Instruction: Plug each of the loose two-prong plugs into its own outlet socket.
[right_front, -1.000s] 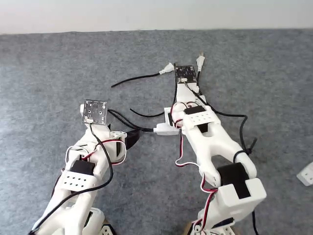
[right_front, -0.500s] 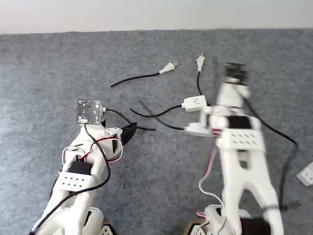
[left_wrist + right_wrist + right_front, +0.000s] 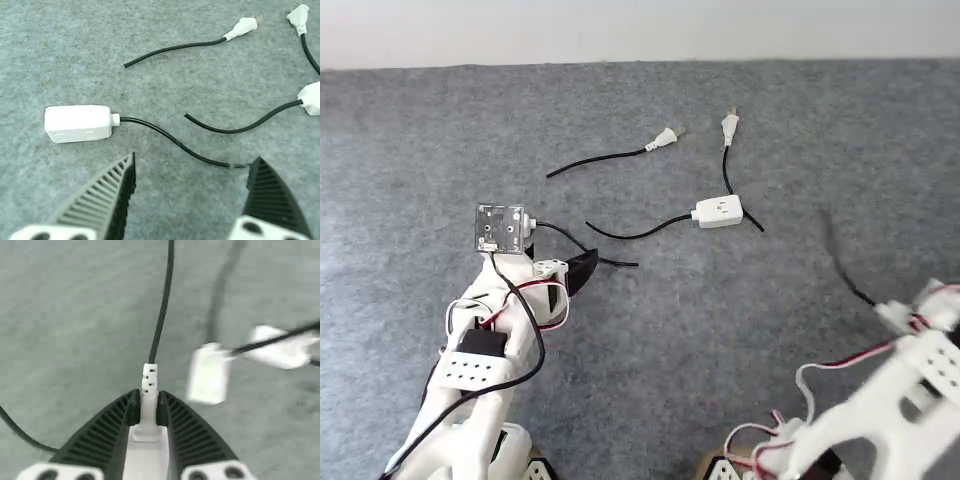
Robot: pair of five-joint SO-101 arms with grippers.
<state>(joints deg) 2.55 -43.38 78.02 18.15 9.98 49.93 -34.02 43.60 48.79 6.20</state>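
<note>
Right wrist view: right gripper [image 3: 148, 402] clamped on white connector [image 3: 148, 382] of black cord [image 3: 162, 315]. Left gripper [image 3: 195, 160] spread apart over carpet [image 3: 50, 40], near socket block [image 3: 77, 123]. High view: first plug [image 3: 665, 137] and second plug [image 3: 728, 124] lie loose, near second socket [image 3: 718, 211].

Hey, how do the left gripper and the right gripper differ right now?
The left gripper is open, jaws wide apart; the right gripper is shut. The left gripper holds nothing, with a white outlet socket lying on the carpet near it; the right gripper clamps a white connector with a black cord running out of it. Both have black ribbed fingers.
</note>
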